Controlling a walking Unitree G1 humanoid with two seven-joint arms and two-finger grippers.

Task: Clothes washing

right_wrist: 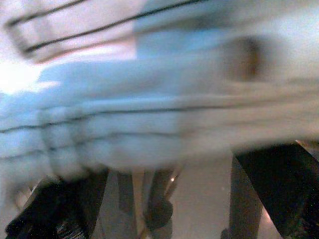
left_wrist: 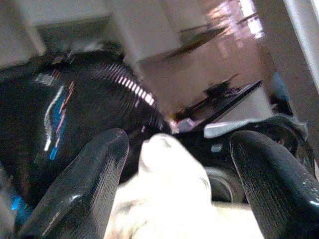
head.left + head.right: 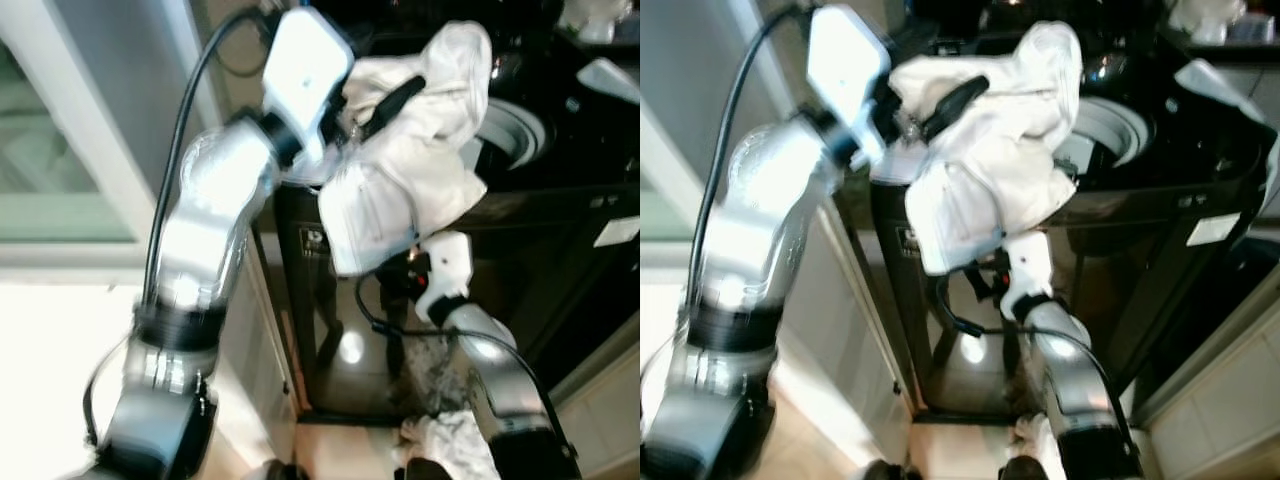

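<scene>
White garment (image 3: 410, 160) | lies over washer rim (image 3: 520, 130)

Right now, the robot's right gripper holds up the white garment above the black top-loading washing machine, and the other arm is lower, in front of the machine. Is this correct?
Not quite: neither gripper holds up the white garment; it lies over the front edge of the black top-loading washing machine, as the left eye view shows. The right arm is the lower one, in front of the machine.

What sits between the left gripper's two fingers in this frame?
White clothing, bunched between the left gripper's spread black fingers, seen in the left wrist view.
</scene>
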